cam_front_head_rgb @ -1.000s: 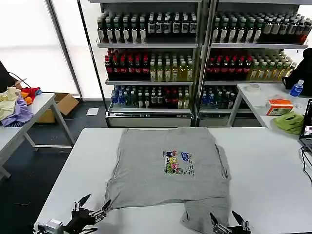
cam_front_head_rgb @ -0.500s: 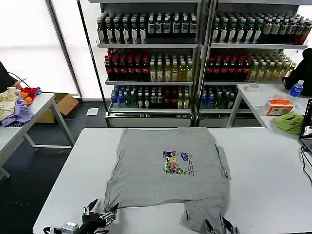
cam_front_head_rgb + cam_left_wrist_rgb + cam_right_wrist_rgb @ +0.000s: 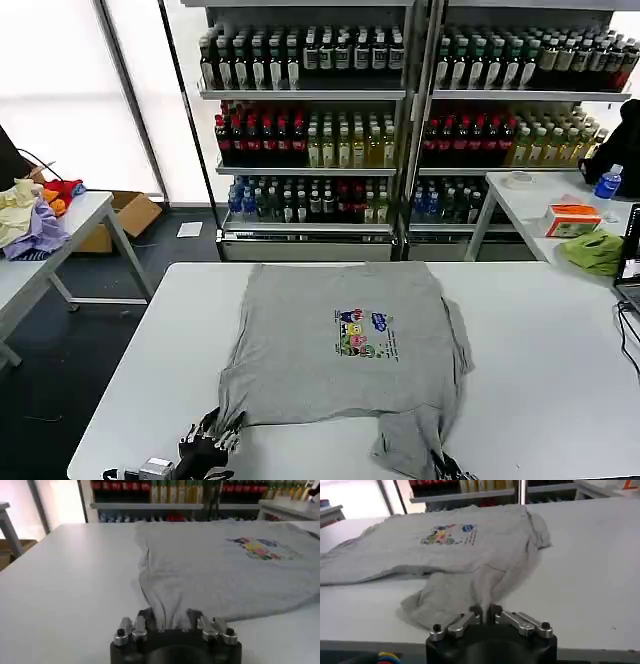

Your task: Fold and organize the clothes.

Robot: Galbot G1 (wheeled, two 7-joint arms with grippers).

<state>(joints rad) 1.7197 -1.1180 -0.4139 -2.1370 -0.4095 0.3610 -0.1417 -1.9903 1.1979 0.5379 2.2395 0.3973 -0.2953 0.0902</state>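
One grey short-sleeved T-shirt (image 3: 345, 345) with a small colourful cartoon chest print (image 3: 366, 333) lies spread flat on the white tabletop (image 3: 540, 340), with one sleeve out to each side. Its near edge hangs close to the front edge of the tabletop, and a bunched flap of grey fabric trails down at the near right.

Two tools are at work, one at each near corner of the shirt. The left tool (image 3: 170, 625) sits at the shirt's near left corner. In the left wrist view its fingers (image 3: 139, 624) stand a little apart, with a gathered fold of grey cloth pinched up between them, so it is gripping the shirt's corner. The fabric rises in creases from that pinch toward the sleeve.

The right tool (image 3: 486, 614) is at the bunched flap on the near right. In the right wrist view its fingers (image 3: 476, 615) are drawn almost together, with a thin ridge of grey cloth caught between their tips; it too is clamped on the shirt. In the head view the left tool (image 3: 210, 437) shows at the lower left, and the right tool (image 3: 445, 465) sits at the bottom edge.
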